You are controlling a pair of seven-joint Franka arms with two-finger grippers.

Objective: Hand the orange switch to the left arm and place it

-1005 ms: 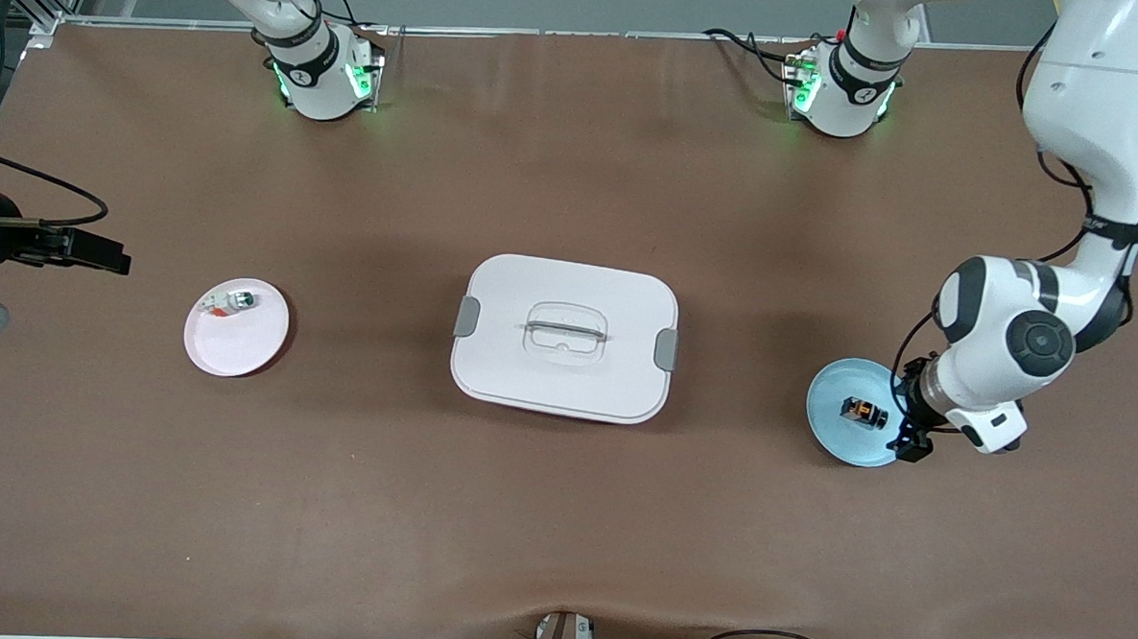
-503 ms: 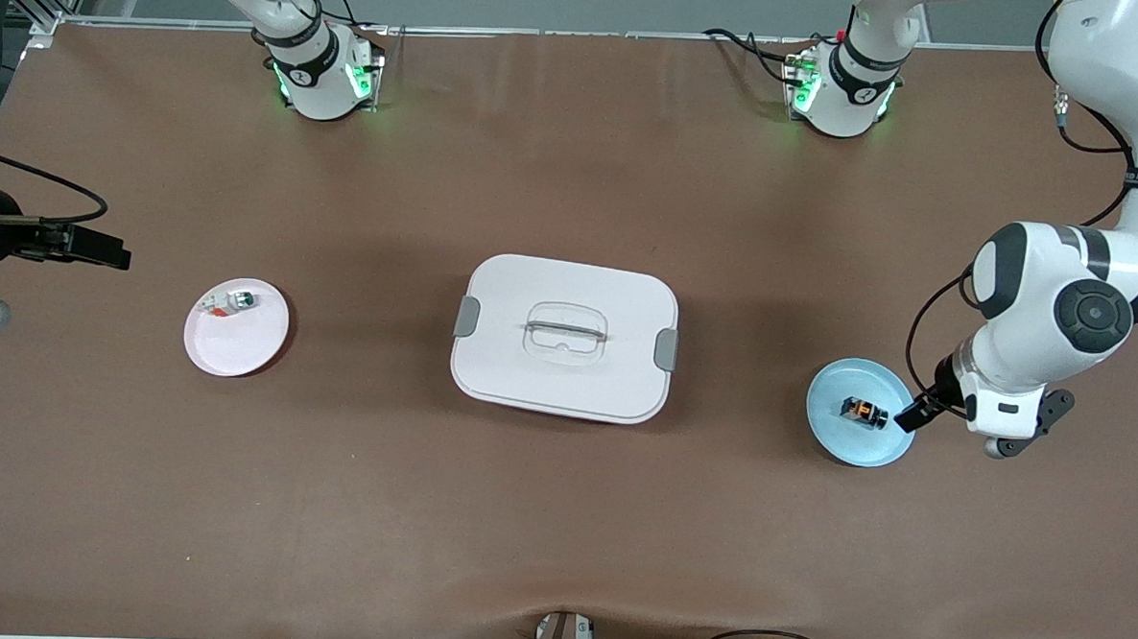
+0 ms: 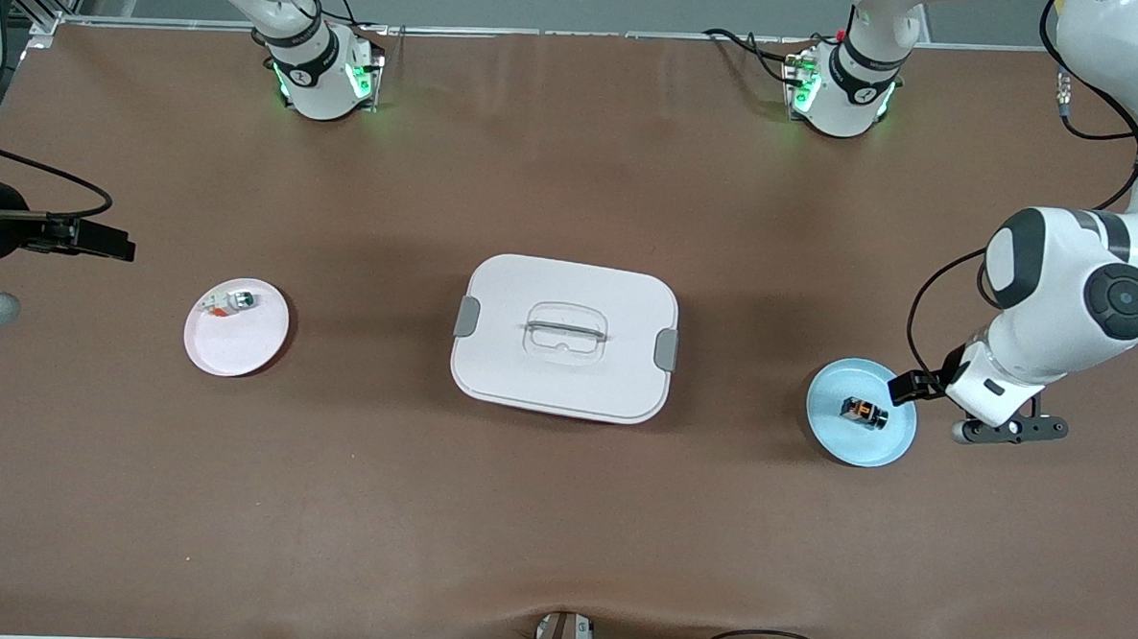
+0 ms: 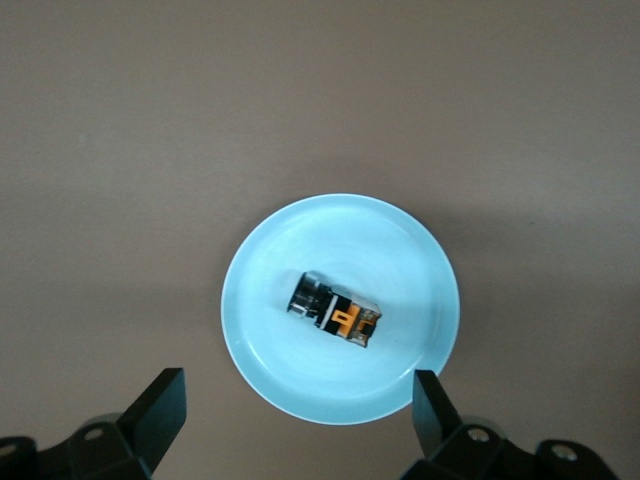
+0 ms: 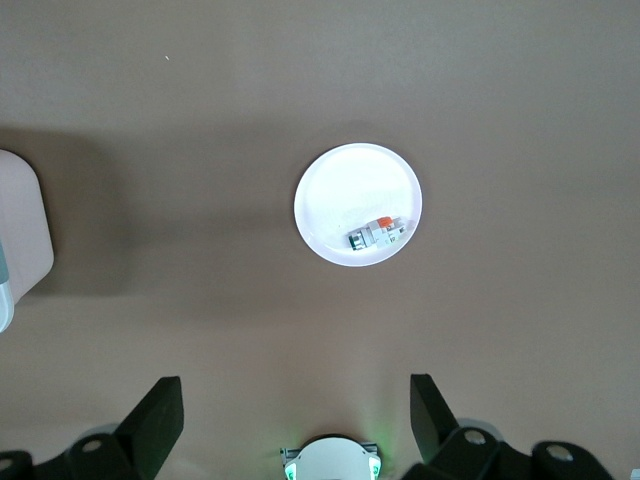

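1. The orange switch [image 3: 864, 411] is lying on its side in the middle of the light blue plate [image 3: 837, 440], and that plate is sitting well apart from the box [image 3: 565, 338], toward the left arm's end of the table [image 3: 560, 530]
2. The left gripper [image 4: 295, 400] is hanging over the light blue plate's edge with its fingers spread wide and nothing between them; the wrist view is showing the switch just off the line between the fingertips
3. The right gripper [image 5: 292, 408] is waiting near the pink plate [image 3: 241, 348], which is lying well apart from the box toward the right arm's end; its fingers are standing apart and empty
4. For a clean pick, the left gripper is needing to centre over the switch, turn its fingers across the narrow black body, and come down without touching the plate's rim, since the plate looks light enough to slide
5. The brown table covering is lying flat around the box, with a slight ripple at the edge nearest the front camera
6. Cables are trailing along that edge and by the arm bases
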